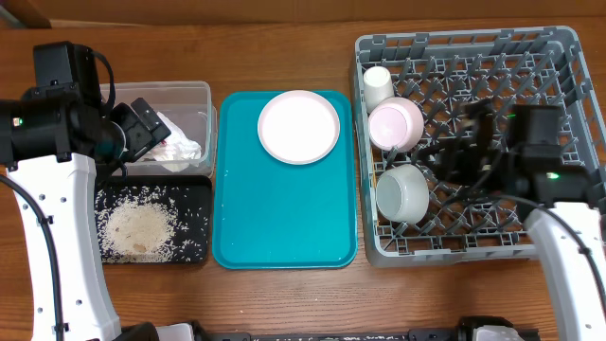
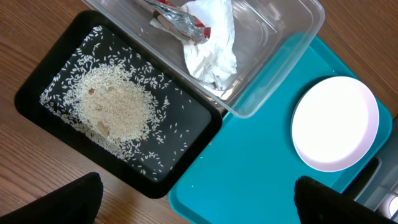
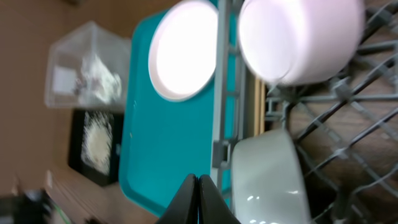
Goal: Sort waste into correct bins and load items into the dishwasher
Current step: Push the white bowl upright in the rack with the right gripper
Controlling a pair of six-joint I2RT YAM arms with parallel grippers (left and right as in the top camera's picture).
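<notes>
Table (image 1: pixel 284 57), left to right: tub (image 1: pixel 189 87) at the back, napkin (image 1: pixel 182 149) and wrapper (image 2: pixel 186 22) in it. Shallow tray (image 1: pixel 199 204) touching its front, rice (image 1: pixel 137 227) in it. Big tray (image 1: pixel 284 218) in the centre, plate (image 1: pixel 298 126) on its far end. Rack (image 1: pixel 473 40) on the right. Down its left side: cup (image 1: pixel 378 85) at the back, then bowl (image 1: pixel 396 123), second bowl (image 1: pixel 402 192) nearest.

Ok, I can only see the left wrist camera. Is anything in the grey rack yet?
Observer: Yes. Two bowls are in the dish rack, along its left side: a pink bowl and a pale bowl.
Operator: Is the cup in there too?
Observer: Yes, a small white cup sits in the rack's far left corner, behind the pink bowl.
Operator: What's the other arm doing?
Observer: The right gripper is shut with nothing in it, over the rack beside the pale bowl.
</notes>
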